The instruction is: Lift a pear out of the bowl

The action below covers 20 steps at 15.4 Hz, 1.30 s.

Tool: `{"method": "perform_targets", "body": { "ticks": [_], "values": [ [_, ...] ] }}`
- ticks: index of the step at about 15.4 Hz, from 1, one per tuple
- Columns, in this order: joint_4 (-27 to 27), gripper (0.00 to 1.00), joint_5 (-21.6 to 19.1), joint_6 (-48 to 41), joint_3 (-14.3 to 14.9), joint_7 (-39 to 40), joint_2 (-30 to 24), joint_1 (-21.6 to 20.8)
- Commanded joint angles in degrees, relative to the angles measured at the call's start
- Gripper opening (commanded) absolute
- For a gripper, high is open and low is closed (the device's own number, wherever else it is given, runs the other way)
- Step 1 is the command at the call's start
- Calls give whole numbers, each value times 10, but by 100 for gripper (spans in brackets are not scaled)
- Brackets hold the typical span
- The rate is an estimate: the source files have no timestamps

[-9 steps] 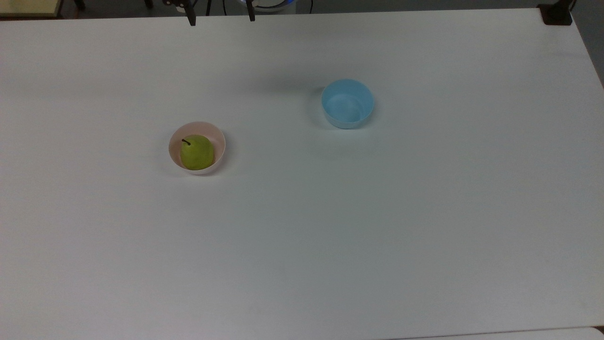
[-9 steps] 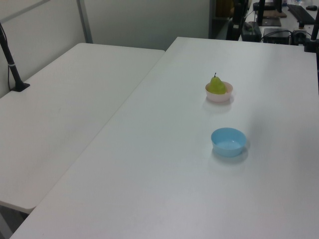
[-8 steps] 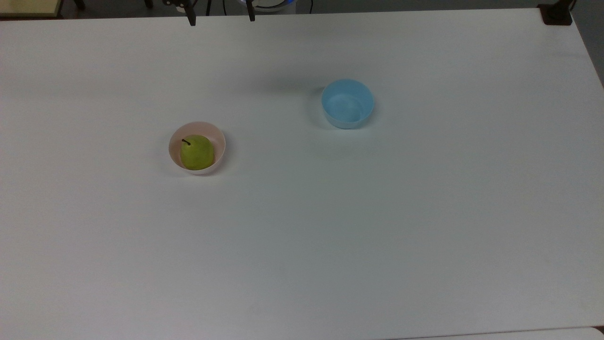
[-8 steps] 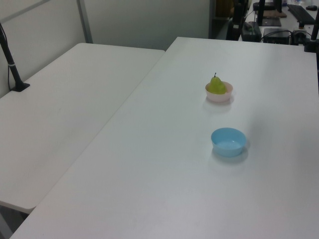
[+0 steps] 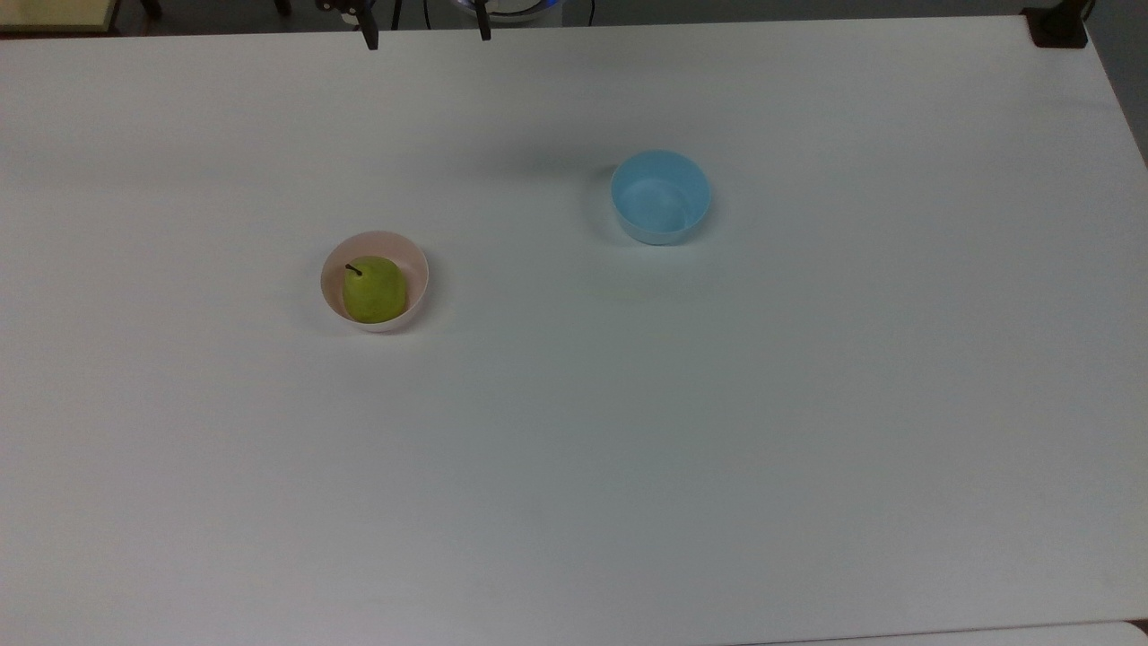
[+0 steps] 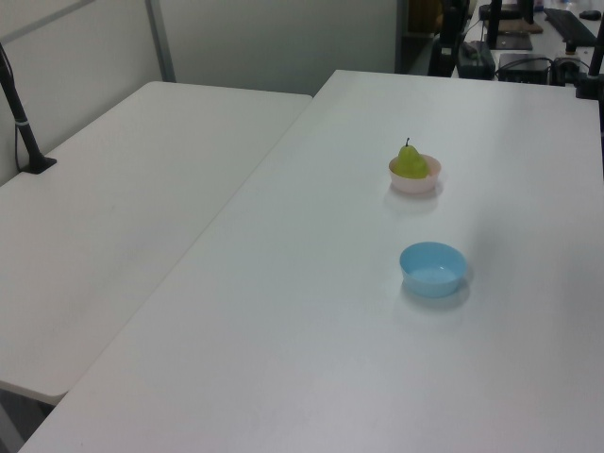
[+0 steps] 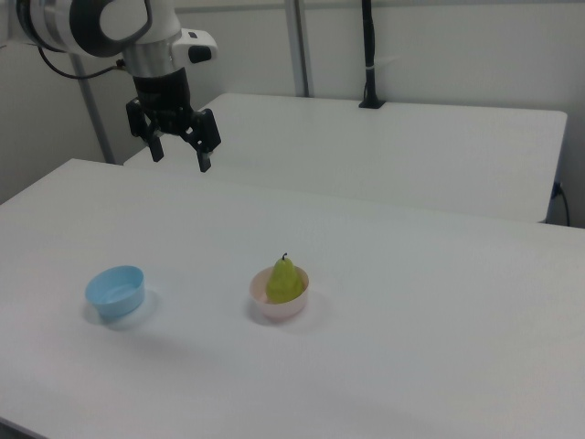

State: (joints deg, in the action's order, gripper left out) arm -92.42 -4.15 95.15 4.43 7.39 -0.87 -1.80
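Note:
A yellow-green pear [image 5: 374, 289] [image 6: 410, 161] [image 7: 284, 280] with a dark stem stands upright in the pale pink bowl [image 5: 413, 260] [image 6: 415, 183] [image 7: 279, 310] on the white table. My gripper [image 7: 180, 156] [image 5: 427, 36] hangs open high above the table, far from the bowl, at the top view's upper edge and the right view's upper left. Nothing is between its fingers.
An empty light blue bowl [image 5: 660, 197] [image 6: 432, 269] [image 7: 116, 292] sits apart from the pink one. A second white table [image 6: 113, 236] [image 7: 411, 146] adjoins this one. A black post [image 7: 368, 55] stands on that table. Desks with equipment lie beyond the table's far end in the left view.
In the top view the gripper's fingertips have shifted slightly to the right. The pear and both bowls have stayed put.

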Motion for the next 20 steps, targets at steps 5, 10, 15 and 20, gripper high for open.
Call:
{"method": "perform_targets", "body": {
  "ticks": [5, 10, 15, 20],
  "values": [
    [-10, 100, 0, 10, 10, 48, -6, -5],
    [-8, 100, 13, 7, 14, 132, 8, -6],
    [45, 100, 36, 11, 14, 104, 60, -2],
    [39, 100, 61, 73, 14, 103, 101, -2]
  ]
}}
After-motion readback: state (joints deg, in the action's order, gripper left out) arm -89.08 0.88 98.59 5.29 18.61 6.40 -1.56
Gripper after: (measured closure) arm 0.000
